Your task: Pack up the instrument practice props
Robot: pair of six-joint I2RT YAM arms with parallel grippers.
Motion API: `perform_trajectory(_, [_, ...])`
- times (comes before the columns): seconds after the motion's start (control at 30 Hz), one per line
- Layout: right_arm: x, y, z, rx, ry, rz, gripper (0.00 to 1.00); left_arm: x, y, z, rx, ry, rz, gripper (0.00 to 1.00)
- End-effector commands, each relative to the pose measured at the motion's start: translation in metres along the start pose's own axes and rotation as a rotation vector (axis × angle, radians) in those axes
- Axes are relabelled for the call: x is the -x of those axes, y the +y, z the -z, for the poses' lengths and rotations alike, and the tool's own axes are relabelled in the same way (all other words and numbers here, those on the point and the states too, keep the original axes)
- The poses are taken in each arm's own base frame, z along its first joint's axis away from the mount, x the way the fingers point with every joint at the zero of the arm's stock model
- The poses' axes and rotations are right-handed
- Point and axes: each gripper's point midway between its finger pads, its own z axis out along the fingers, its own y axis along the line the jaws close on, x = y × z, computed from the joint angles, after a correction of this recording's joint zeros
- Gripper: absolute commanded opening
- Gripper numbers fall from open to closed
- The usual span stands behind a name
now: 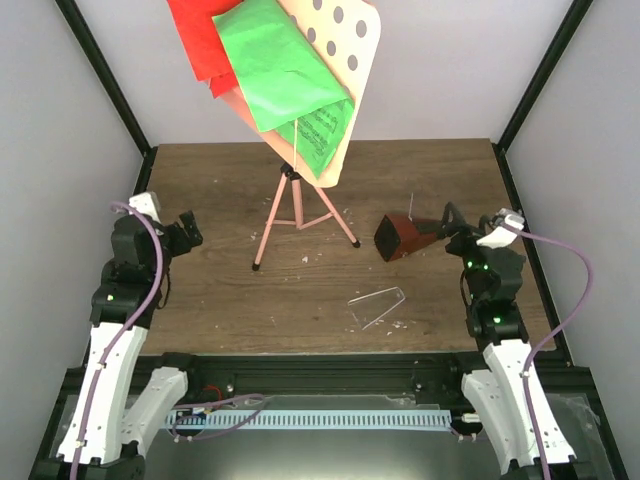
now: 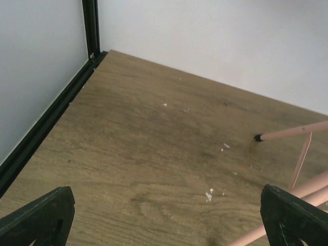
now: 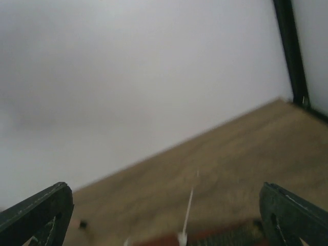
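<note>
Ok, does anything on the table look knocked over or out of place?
Yes. The reddish-brown metronome lies tipped on its side at the right, its clear cover lying apart nearer the front. The green sheet and red sheet hang crooked on the pink stand's tilted desk. White flecks dot the table.

The left claw stands wide open, nothing between its two black fingertips, which show only at the bottom corners. Under and ahead of it lies a brown wood-grain worktop dotted with small white flecks. Ahead and to the claw's right, thin legs of the pink tripod music stand reach in from the edge, one ending in a black foot cap on the wood. A black rail borders the worktop to the claw's left. Plain white walls rise beyond.
</note>
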Motion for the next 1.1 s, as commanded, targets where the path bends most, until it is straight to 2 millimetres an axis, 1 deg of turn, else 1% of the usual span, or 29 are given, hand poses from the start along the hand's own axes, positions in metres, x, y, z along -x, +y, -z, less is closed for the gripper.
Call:
perform_trajectory(0.0, [-0.05,0.004,0.011,0.015,0.301,-0.062,1.0,-0.005,-0.008,-0.004,-0.051,-0.003,-0.046,1.0])
perform_trajectory(0.13, [-0.05,0.008,0.012,0.008,0.354,-0.072,1.0,-0.007,-0.014,0.0,-0.089,0.011,-0.028,1.0])
perform_trajectory(0.2, [-0.049,0.017,0.014,0.049,0.378,-0.066,1.0,-0.01,-0.013,0.002,-0.089,0.024,-0.031,1.0])
perform_trajectory(0.3, [-0.055,0.033,0.019,0.134,0.447,-0.061,1.0,-0.013,-0.01,0.007,-0.08,0.036,-0.032,1.0])
perform_trajectory(0.37, [-0.063,0.033,0.02,0.125,0.501,-0.073,1.0,-0.016,-0.012,0.011,-0.102,0.036,-0.035,1.0])
perform_trajectory(0.47, [-0.085,0.028,0.021,0.092,0.621,-0.102,1.0,-0.02,-0.021,0.013,-0.165,0.023,-0.064,1.0])
perform_trajectory(0.53, [-0.104,0.033,0.024,0.131,0.715,-0.126,1.0,-0.024,-0.029,0.012,-0.218,0.02,-0.082,1.0])
perform_trajectory(0.63, [-0.136,0.039,0.033,0.196,0.857,-0.179,1.0,-0.03,-0.05,0.011,-0.346,0.015,-0.12,0.99])
perform_trajectory(0.7, [-0.155,0.032,0.038,0.169,0.914,-0.212,1.0,-0.034,-0.057,0.008,-0.393,0.002,-0.128,0.98])
perform_trajectory(0.77, [-0.165,0.023,0.04,0.119,0.936,-0.242,1.0,-0.038,-0.058,0.004,-0.4,-0.009,-0.131,0.98])
perform_trajectory(0.83, [-0.164,0.024,0.038,0.118,0.928,-0.267,1.0,-0.042,-0.055,-0.001,-0.391,-0.026,-0.131,0.98])
perform_trajectory(0.93, [-0.16,0.023,0.031,0.098,0.898,-0.292,1.0,-0.044,-0.05,-0.002,-0.367,-0.038,-0.143,0.98])
perform_trajectory(1.07, [-0.168,0.011,0.024,0.036,0.876,-0.309,1.0,-0.044,-0.041,-0.003,-0.317,-0.056,-0.148,0.98])
